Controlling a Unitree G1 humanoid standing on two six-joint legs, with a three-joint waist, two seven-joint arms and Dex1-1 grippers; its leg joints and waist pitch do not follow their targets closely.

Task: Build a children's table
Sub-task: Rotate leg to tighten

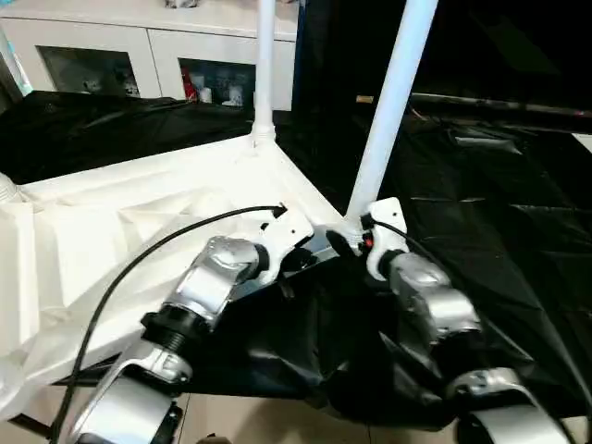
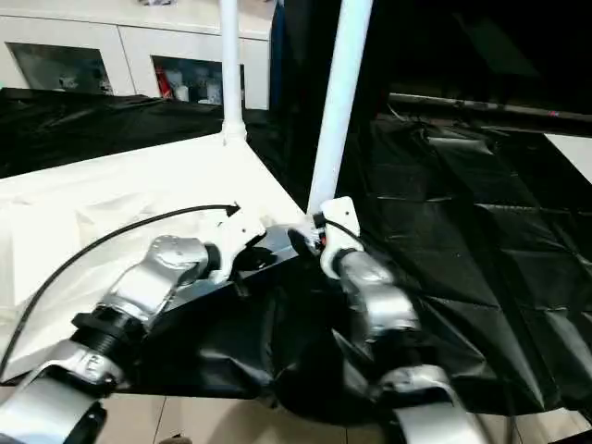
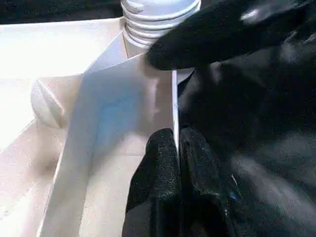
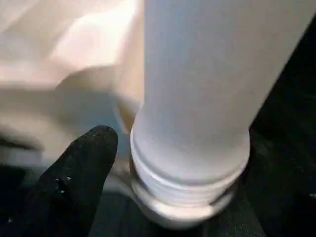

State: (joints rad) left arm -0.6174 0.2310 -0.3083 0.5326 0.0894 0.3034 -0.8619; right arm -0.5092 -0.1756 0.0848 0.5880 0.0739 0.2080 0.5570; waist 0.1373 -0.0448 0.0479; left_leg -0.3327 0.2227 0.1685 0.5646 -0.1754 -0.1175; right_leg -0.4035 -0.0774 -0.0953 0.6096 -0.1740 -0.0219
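The tabletop is laid underside up on a black sheet, with a white cabinet seen behind it. Two legs are stood upright in its corner sockets: the far leg and, tilted, the near leg. The left pincer is pinched shut on the tabletop's thin rim near the near socket. The right pincer is spread wide around the near leg's threaded base, one finger just beside it.

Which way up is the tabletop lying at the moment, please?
Upside down: the tabletop shows its ribbed underside, and two legs rise from its corner sockets.
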